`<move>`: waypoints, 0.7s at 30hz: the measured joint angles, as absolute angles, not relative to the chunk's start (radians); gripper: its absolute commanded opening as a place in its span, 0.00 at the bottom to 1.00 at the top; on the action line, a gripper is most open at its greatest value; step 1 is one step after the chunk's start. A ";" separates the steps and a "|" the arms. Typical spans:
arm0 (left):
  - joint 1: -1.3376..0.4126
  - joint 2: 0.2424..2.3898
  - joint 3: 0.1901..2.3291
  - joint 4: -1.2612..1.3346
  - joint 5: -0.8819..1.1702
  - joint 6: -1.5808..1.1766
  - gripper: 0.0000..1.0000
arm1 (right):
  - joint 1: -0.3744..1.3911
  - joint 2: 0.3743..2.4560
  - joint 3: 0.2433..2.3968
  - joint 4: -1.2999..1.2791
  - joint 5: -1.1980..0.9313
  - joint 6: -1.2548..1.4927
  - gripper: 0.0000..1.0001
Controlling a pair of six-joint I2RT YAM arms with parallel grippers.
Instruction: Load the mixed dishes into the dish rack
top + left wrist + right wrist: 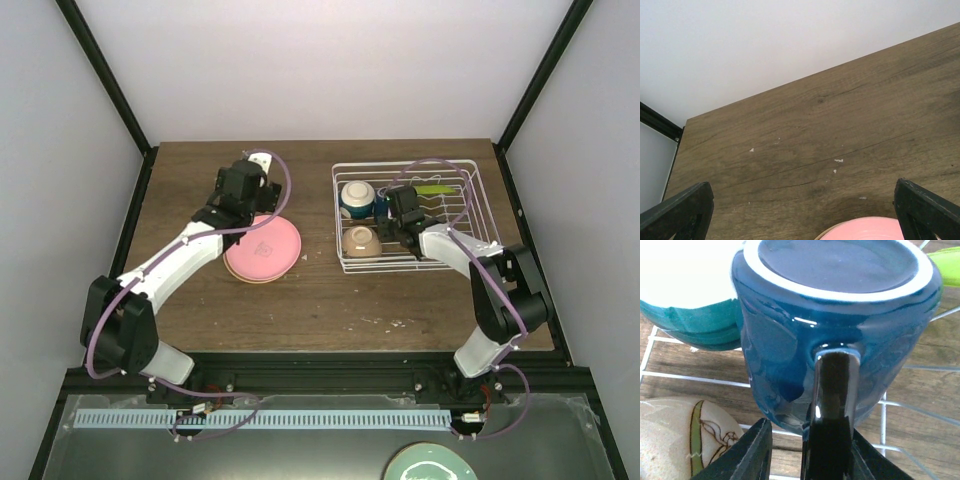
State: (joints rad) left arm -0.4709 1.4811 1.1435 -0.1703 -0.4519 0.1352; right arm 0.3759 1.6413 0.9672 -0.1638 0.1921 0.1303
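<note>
Blue mug (790,340) sits upside down in the dish rack (470,185), presumably to drain. The right hand (810,455) straddles its handle, slightly parted, not pinching. The left hand (805,210) hangs spread wide and empty above the pink plate (262,250) on the bench (840,125), likely next.

Wooden table (330,300) (dish rack (465,200), pink plate (268,248))

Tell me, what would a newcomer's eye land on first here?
The dark blue mug fills the right wrist view, base toward the camera, its handle between the fingers of the right gripper, a gap on one side, inside the white wire dish rack. On the left of the table, the left gripper hangs open by the far rim of a pink plate.
</note>
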 measured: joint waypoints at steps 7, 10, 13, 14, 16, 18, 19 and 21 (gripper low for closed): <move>-0.467 1.501 1.144 -0.170 -0.451 0.137 1.00 | 0.382 1.633 0.966 -0.218 0.163 0.129 0.65; -0.462 1.509 1.145 -0.173 -0.451 0.134 1.00 | 0.385 1.610 0.966 -0.258 0.150 0.130 0.74; -0.451 1.516 1.148 -0.190 -0.447 0.124 1.00 | 0.389 1.571 0.972 -0.302 0.140 0.131 0.83; -0.445 1.520 1.155 -0.207 -0.442 0.114 1.00 | 0.390 1.558 0.977 -0.318 0.138 0.130 0.83; -0.424 1.531 1.177 -0.249 -0.420 0.086 1.00 | 0.391 1.536 0.995 -0.350 0.133 0.129 0.83; -0.394 1.544 1.203 -0.299 -0.394 0.050 1.00 | 0.391 1.512 1.021 -0.382 0.133 0.127 0.84; -0.381 1.549 1.212 -0.319 -0.387 0.033 0.99 | 0.392 1.499 1.032 -0.393 0.131 0.125 0.83; -0.337 1.562 1.235 -0.386 -0.360 -0.019 0.97 | 0.392 1.475 1.059 -0.413 0.131 0.122 0.83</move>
